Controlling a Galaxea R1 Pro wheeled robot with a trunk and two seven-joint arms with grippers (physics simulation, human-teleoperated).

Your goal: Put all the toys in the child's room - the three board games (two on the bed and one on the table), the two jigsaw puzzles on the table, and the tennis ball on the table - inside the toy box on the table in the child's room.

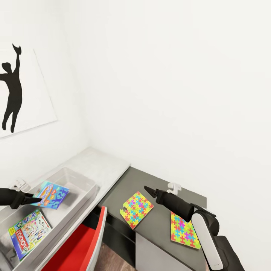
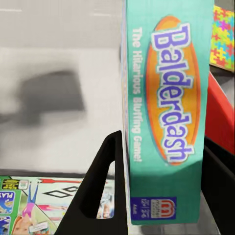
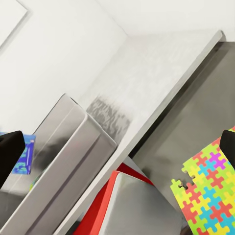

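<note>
Head view: left end effector [image 1: 31,198] is clamped on the blue board game [image 1: 50,194], holding it over the toy box [image 1: 85,183]. Next: release inside. Right end effector [image 1: 147,189], open and empty, hovers near 2 jigsaw puzzles [image 1: 137,209] beyond the toy box.

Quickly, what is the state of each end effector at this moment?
Left end effector: closed on the Balderdash game box, above the toy box.
Right end effector: open, holding nothing, above the dark desk section.
</note>
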